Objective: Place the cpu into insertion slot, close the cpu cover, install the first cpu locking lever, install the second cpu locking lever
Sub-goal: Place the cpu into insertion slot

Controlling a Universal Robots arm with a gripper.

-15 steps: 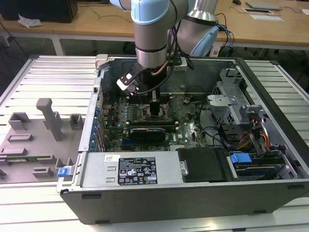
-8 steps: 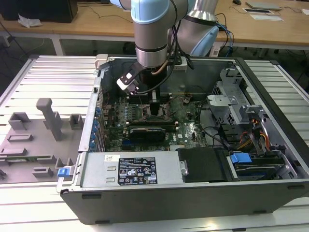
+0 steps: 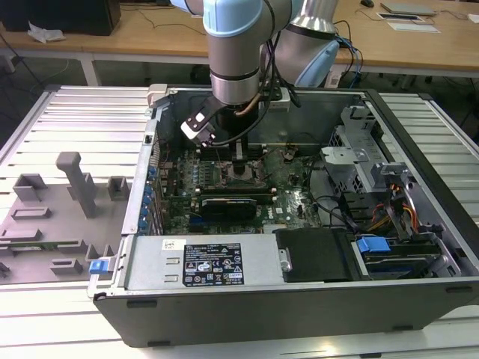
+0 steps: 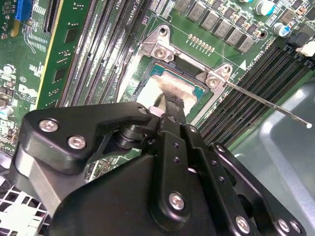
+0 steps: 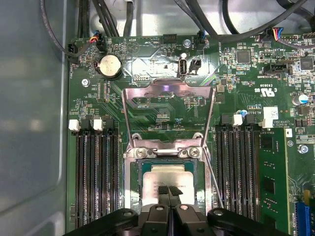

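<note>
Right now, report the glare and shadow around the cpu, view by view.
First wrist view: the cpu gleams pale under the claw; a violet glint sits on the raised cpu cover. Second wrist view: the cpu's near side washes out white. Exterior view: the computer case is dim inside, under the arm, while the ribbed table glares white.

Case (image 3: 299, 318): was laid open on slatted table (image 3: 90, 112).
Coin battery (image 5: 110, 66): was mounted on green board (image 5: 236, 93).
Grey stand (image 3: 77, 182): was set beside case.
</note>
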